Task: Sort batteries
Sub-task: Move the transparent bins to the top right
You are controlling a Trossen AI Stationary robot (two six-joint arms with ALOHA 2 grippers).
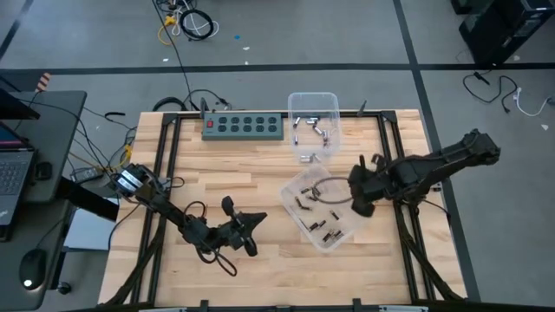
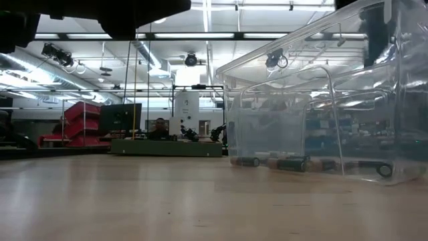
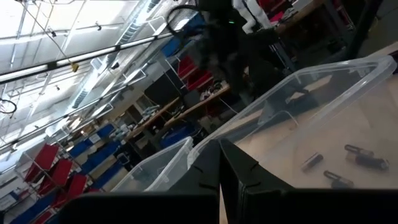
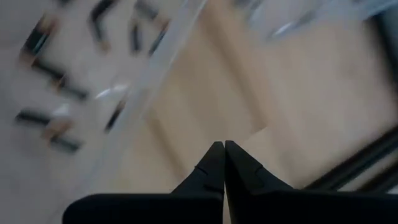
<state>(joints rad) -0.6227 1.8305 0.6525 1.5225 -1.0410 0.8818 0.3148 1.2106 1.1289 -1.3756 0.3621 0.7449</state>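
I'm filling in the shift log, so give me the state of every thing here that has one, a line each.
Left pincer: shut, empty, well above the table's near left part.
Right pincer: shut, empty, by the near bin's right edge.
Near clear bin: open-topped, dark batteries scattered inside.
Far clear bin: open-topped, silvery batteries inside.
Green power strip: lying flat at the table's far edge.

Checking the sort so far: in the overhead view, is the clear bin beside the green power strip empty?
No. The clear bin by the green power strip already holds several silvery batteries.
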